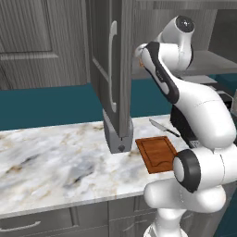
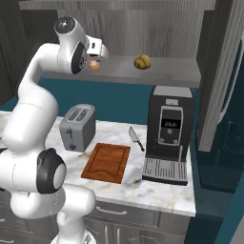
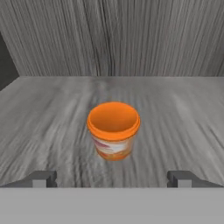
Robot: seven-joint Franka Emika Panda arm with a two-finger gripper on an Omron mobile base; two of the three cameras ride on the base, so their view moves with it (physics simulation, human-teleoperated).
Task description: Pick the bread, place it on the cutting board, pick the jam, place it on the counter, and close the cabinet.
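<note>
Small orange jam jar (image 2: 95, 65), upper left of right base view, is mostly visible just below the gripper.

A silver toaster (image 2: 76, 126) stood left of a black coffee machine (image 2: 168, 141). Between them lay a knife (image 2: 136, 138), apparently flat, near the teal wall (image 1: 51, 104).

One jam jar (image 3: 113, 130), orange, on cabinet shelf (image 2: 162, 74). One bread bun (image 2: 142, 61), same shelf, right of jar. One cutting board (image 2: 106, 162) on table (image 1: 55, 162). One knife (image 2: 136, 138), far side of board. One toaster (image 2: 77, 127), left of board. One coffee machine (image 2: 167, 133), right of board. Two cabinet doors (image 1: 113, 69) standing open. One pincer (image 3: 113, 178), two fingertips (image 3: 41, 179).
</note>
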